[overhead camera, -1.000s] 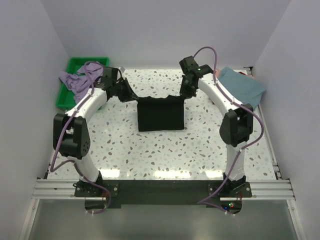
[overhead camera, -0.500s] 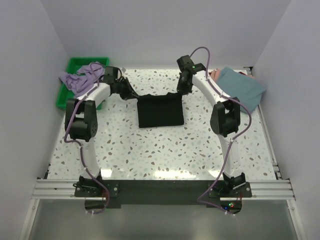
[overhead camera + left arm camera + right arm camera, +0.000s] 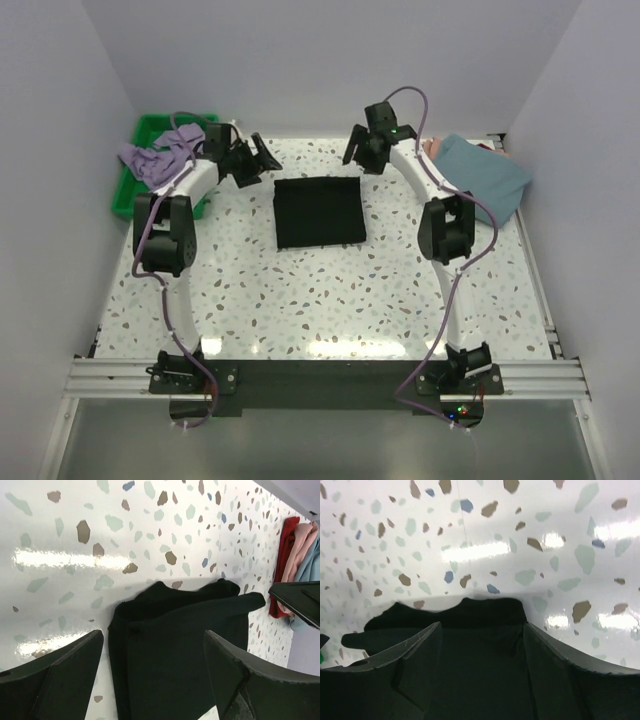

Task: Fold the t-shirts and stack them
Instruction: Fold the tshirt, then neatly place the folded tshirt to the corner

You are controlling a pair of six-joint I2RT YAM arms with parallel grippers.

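Observation:
The black t-shirt (image 3: 320, 213) lies folded into a flat square in the middle of the table. My left gripper (image 3: 255, 160) hovers open just beyond its far left corner, holding nothing. In the left wrist view the black t-shirt (image 3: 180, 630) lies below the open left gripper (image 3: 154, 635). My right gripper (image 3: 359, 155) hovers open over the far right corner. The right wrist view shows the black cloth's edge (image 3: 485, 612) under the empty right gripper (image 3: 482, 627). A lavender t-shirt (image 3: 157, 158) lies crumpled in the tray. A teal-blue t-shirt (image 3: 487, 175) lies at the right on a pink t-shirt (image 3: 432, 148).
The green tray (image 3: 128, 195) stands at the far left corner, right beside my left arm. The left wrist view shows a dark red t-shirt (image 3: 284, 555) and a pink t-shirt (image 3: 305, 537) stacked at the table's right edge. White walls close in the table on three sides.
Both grippers have opened and let go of the black t-shirt's far corners, then drawn back toward the far edge. The raised cloth has dropped flat into a square.

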